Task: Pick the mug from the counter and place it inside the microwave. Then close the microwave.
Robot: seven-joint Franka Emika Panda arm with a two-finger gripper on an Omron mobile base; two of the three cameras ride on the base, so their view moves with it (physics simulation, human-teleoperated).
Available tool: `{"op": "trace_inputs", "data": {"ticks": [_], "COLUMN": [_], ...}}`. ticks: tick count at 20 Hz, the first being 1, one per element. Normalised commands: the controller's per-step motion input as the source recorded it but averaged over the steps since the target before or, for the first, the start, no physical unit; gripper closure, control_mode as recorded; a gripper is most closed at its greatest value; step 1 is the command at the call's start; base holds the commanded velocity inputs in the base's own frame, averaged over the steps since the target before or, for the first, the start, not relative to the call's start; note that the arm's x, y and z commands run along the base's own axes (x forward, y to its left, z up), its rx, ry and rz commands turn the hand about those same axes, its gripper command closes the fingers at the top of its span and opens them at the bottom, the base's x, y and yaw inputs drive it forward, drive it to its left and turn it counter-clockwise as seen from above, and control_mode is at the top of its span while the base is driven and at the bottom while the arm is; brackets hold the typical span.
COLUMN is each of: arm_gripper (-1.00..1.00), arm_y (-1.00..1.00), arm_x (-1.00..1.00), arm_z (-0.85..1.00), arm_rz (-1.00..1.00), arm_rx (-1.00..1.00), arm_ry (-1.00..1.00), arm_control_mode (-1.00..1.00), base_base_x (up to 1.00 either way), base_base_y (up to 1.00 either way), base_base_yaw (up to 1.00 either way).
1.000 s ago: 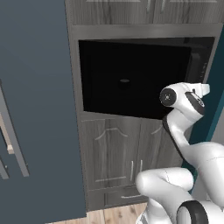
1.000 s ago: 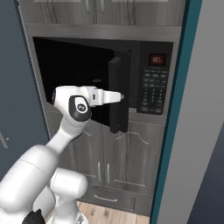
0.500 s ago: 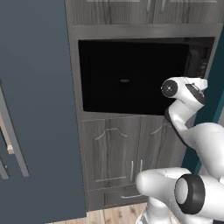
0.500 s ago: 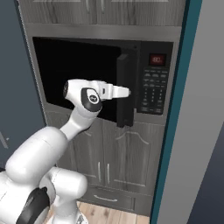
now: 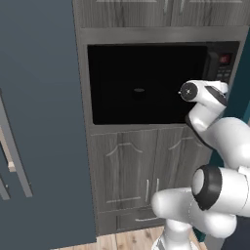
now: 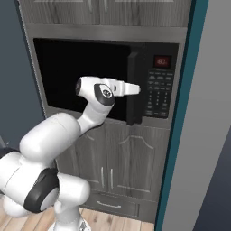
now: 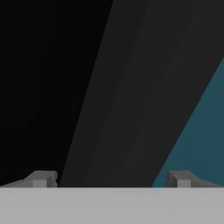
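Note:
The black microwave is built into grey cabinets, with its keypad and red display on the right. Its door stands nearly shut, in front of the dark cavity. My gripper reaches level from the left, right up against the door's edge. In the hand view my gripper is open, its fingertips far apart with nothing between them, facing a dark door surface. The mug shows faintly inside the microwave and the counter is out of view.
Grey wood-grain cabinet doors sit below the microwave, with more above it. A teal wall edge runs close on the right. A tall dark blue-grey panel stands to the left. Wooden floor shows below.
The microwave door has swung further toward shut, and my hand has moved right along with its edge. The jaws stayed open.

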Motion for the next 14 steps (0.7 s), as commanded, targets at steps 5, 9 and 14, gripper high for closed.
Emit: {"op": "trace_inputs", "data": {"ticks": [5,9,14], "arm_gripper": [-1.00,-1.00,-1.00], "arm_y": [-0.14,-0.14,-0.13], "arm_x": [0.49,0.45,0.47], "arm_z": [0.00,0.00,0.00], "arm_rz": [0.03,0.03,0.02], "arm_rx": [0.00,0.00,0.00], "arm_ry": [0.00,0.00,0.00], "arm_control_mode": [-1.00,-1.00,-1.00], "base_base_x": [0.00,0.00,0.00], "base_base_y": [0.00,0.00,0.00], "base_base_yaw": [0.00,0.00,0.00]}}
